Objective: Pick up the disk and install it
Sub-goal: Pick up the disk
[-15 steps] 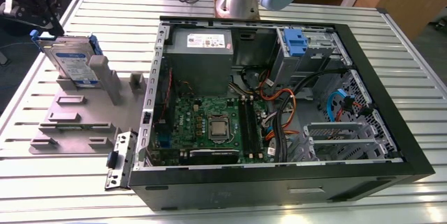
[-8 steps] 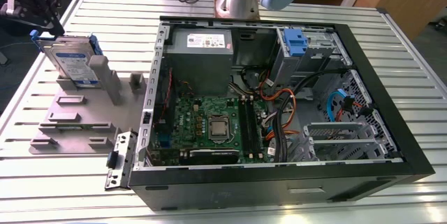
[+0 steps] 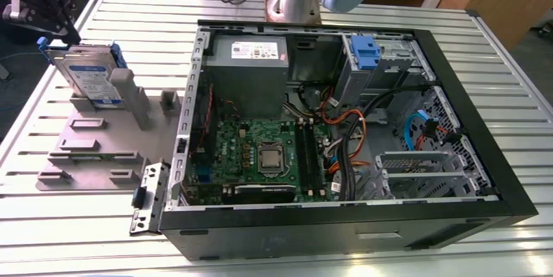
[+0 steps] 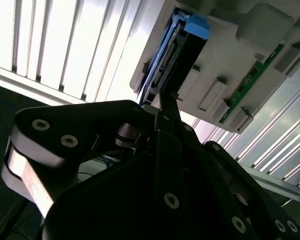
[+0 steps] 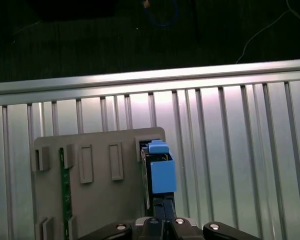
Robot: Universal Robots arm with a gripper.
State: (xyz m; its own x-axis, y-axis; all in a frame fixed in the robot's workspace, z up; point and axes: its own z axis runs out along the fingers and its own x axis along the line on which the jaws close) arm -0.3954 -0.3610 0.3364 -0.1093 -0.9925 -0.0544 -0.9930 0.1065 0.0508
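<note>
The disk (image 3: 90,79) stands on edge in a grey holder plate (image 3: 95,141) at the exterior view's left, its blue-and-white label facing out and its blue carrier frame along the top. My gripper (image 3: 48,34) hangs just over the disk's upper far corner, by the blue end tab. In the first wrist view the disk (image 5: 162,175) appears edge-on with my gripper (image 5: 163,207) right at its near end. The second wrist view shows the gripper (image 4: 165,102) touching or nearly touching the disk's (image 4: 177,55) edge.
An open computer case (image 3: 346,225) lies on the slatted metal table (image 3: 69,238), with a blue bracket (image 3: 364,54) in its far bay, a motherboard and loose cables. The holder plate (image 5: 90,200) also carries a green memory stick (image 5: 62,185). The table edge lies just beyond the holder.
</note>
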